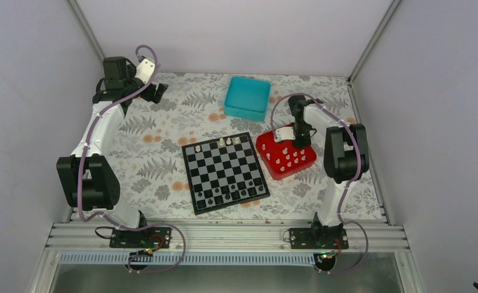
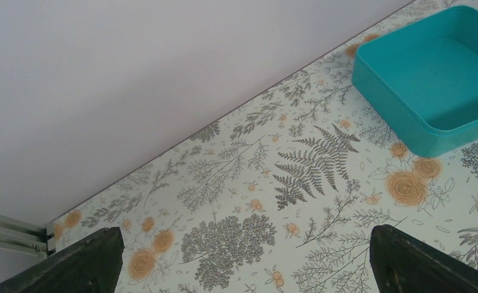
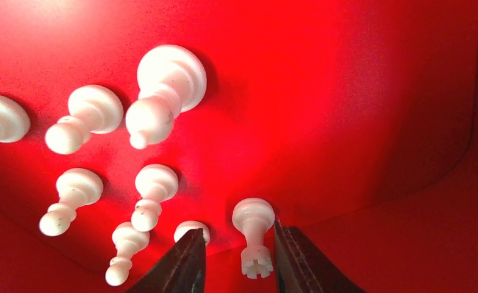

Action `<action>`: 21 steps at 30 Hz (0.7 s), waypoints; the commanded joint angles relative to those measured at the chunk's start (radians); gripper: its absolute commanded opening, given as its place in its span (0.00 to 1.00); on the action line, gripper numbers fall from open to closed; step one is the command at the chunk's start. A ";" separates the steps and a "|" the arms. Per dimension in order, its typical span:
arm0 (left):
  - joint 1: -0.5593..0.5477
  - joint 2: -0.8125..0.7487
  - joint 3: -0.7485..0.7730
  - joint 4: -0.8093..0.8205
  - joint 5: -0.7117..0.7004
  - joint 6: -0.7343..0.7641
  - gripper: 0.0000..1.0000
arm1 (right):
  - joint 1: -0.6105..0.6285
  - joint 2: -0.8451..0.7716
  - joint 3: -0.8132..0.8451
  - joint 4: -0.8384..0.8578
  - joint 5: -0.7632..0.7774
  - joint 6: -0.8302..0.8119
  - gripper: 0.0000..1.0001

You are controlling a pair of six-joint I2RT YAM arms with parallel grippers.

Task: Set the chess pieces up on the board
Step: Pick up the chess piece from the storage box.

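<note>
The board (image 1: pixel 224 171) lies mid-table, with four white pieces (image 1: pixel 229 141) on its far row and tiny dark pieces (image 1: pixel 230 194) along the near rows. Several white chess pieces (image 1: pixel 291 157) stand in the red tray (image 1: pixel 267 146). My right gripper (image 1: pixel 298 141) is down in the tray. In the right wrist view it (image 3: pixel 237 235) is open, with a white rook (image 3: pixel 254 235) upright between the fingers, close to the right finger (image 3: pixel 291 256). Other white pieces (image 3: pixel 163 104) stand to the left on the tray floor (image 3: pixel 346 91). My left gripper (image 1: pixel 159 91) is open and empty at the far left.
A teal box (image 1: pixel 248 97) sits at the back, behind the board, and shows in the left wrist view (image 2: pixel 431 73) at upper right. My left gripper (image 2: pixel 246 235) hangs over the floral tablecloth near the back wall. Enclosure walls stand on three sides.
</note>
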 commanded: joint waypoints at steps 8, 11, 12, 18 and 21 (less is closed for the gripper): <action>0.002 -0.013 -0.005 0.028 0.003 -0.006 1.00 | 0.024 0.013 0.021 0.014 0.076 0.013 0.18; 0.002 -0.013 -0.008 0.030 0.004 -0.006 1.00 | 0.034 0.009 0.024 0.008 0.087 0.019 0.14; 0.002 -0.014 -0.008 0.029 0.004 -0.006 1.00 | 0.037 0.006 0.029 0.003 0.087 0.023 0.13; 0.003 -0.020 -0.010 0.033 0.003 -0.007 1.00 | 0.076 -0.030 0.102 -0.066 0.063 0.043 0.11; 0.003 -0.026 -0.012 0.032 0.006 -0.006 1.00 | 0.113 -0.054 0.178 -0.131 0.056 0.065 0.11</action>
